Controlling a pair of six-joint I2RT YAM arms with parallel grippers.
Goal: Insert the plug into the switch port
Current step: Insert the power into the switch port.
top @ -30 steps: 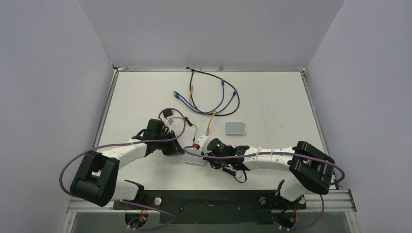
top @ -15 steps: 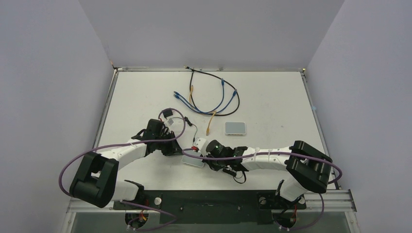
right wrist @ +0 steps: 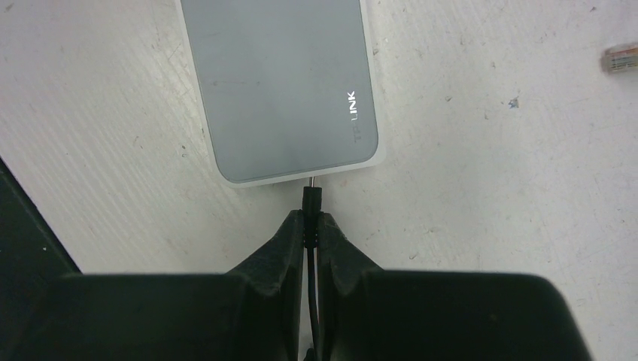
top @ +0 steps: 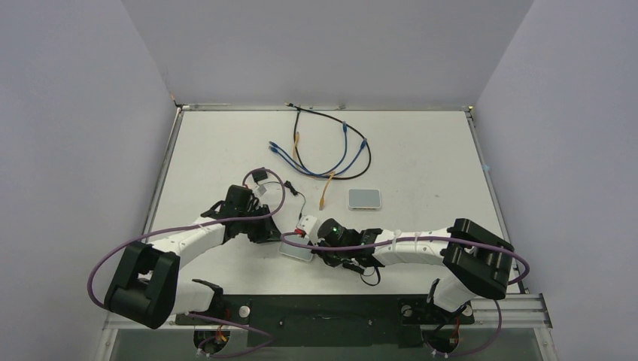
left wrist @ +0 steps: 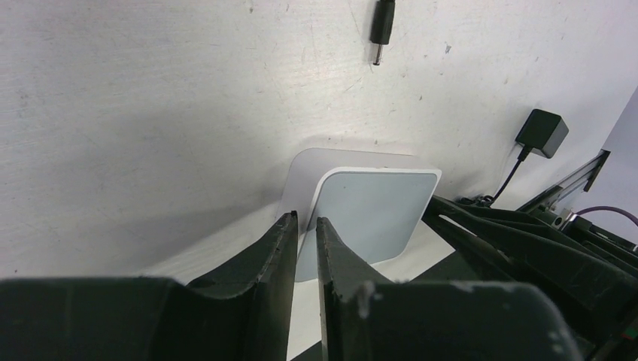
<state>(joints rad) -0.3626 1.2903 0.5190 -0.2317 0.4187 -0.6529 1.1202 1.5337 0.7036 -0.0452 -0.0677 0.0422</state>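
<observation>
Black plug (right wrist: 309,201) sat clenched in my right tool (right wrist: 311,226), its metal pin meeting the port (right wrist: 311,178) on the narrow edge of the white, grey-faced box (right wrist: 278,83). My left tool (left wrist: 305,229) was right at another edge of that box, which lay on the worktop (right wrist: 489,188) between my two arms.

Left pincer (left wrist: 307,226) and right pincer (right wrist: 311,223) are both pinched nearly closed

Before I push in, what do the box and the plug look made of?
Box: looks like moulded plastic, a white shell with a smooth matte grey face and printed lettering. Plug: matte black sleeve, probably plastic or rubber, with a thin pale tip that looks like metal.
</observation>
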